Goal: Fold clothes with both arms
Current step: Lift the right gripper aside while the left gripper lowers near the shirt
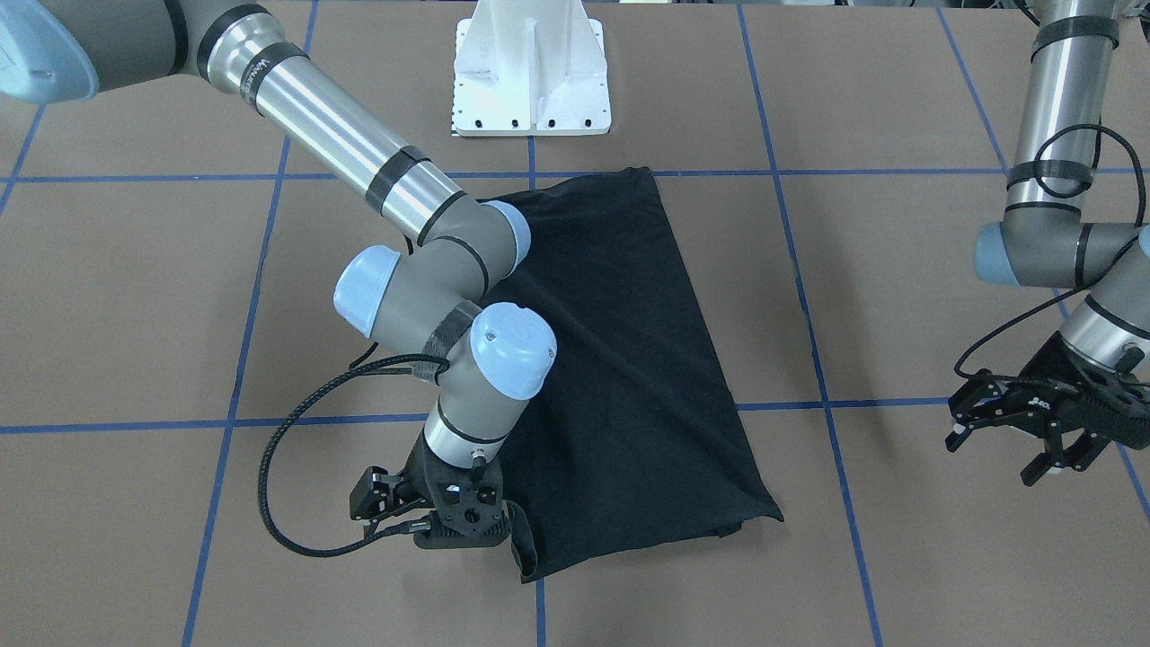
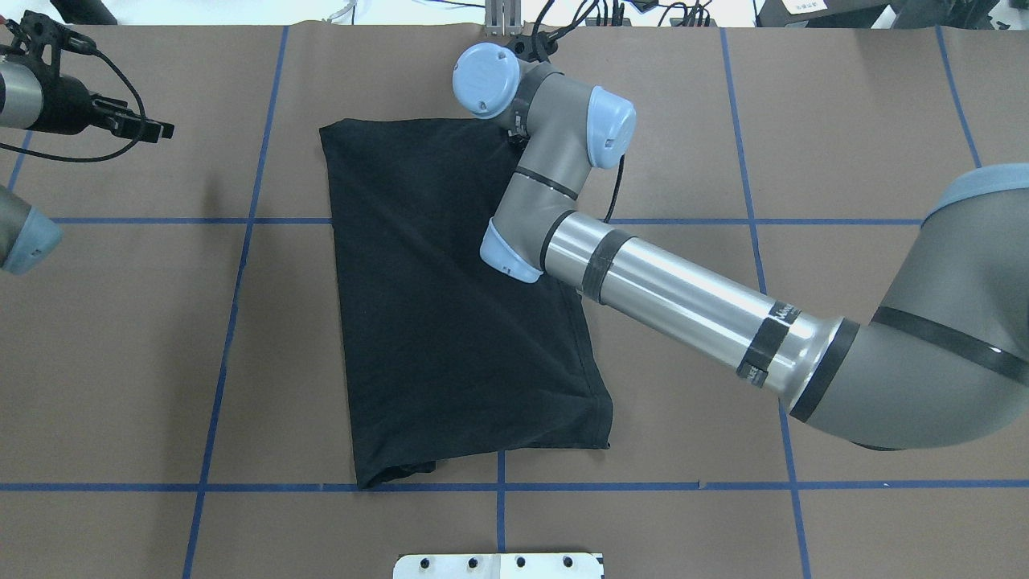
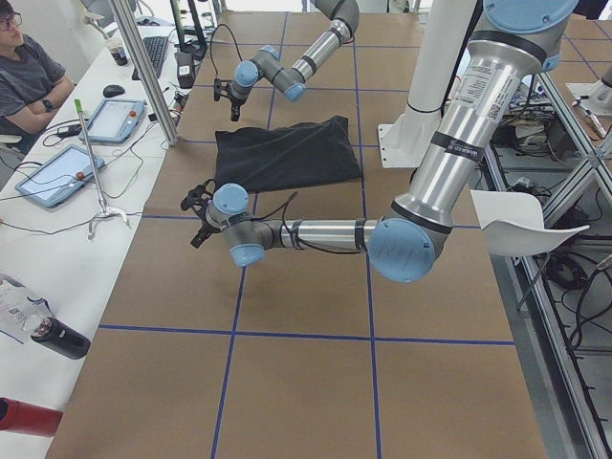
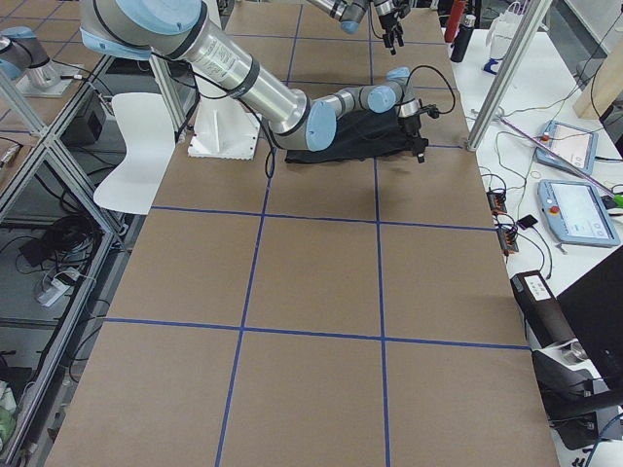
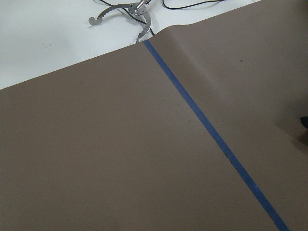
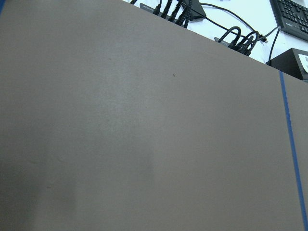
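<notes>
One black T-shirt is seen, folded into a long panel and laid flat at the middle of the table; only plain black cloth is shown. Two arms are counted, the right arm and the left arm, each with one gripper. The right gripper is held above the table near the shirt's far right corner. Its jaws are wide open and hold nothing. The left gripper is poised over bare table, well apart to the shirt's left, its fingers spread wide with nothing between them.
</notes>
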